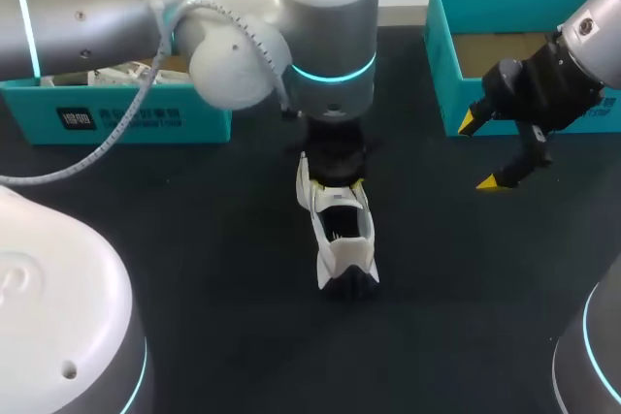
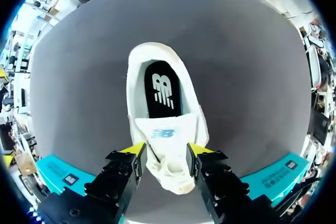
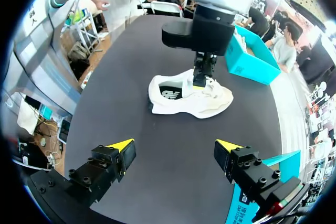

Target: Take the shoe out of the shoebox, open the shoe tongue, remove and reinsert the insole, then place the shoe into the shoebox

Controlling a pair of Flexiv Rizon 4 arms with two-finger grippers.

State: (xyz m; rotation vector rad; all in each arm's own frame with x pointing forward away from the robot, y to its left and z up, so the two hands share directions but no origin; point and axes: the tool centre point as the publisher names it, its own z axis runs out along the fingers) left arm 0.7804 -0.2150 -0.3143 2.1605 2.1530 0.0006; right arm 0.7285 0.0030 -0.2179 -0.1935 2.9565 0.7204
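Shoe (image 1: 340, 230) on desk (image 1: 194, 239), centre, toe twd far edge; black insole (image 2: 161, 90) inside. L gripper (image 2: 166, 153) clamped on forefoot, one finger each side, narrow gap. R gripper (image 1: 481, 152) spread wide, holds nothing, nr right edge, just beside teal shoebox (image 1: 441, 55) at far right corner.

Logo (image 2: 163, 91) on insole (image 2: 161, 71), box label (image 1: 116, 119) seemingly illegible
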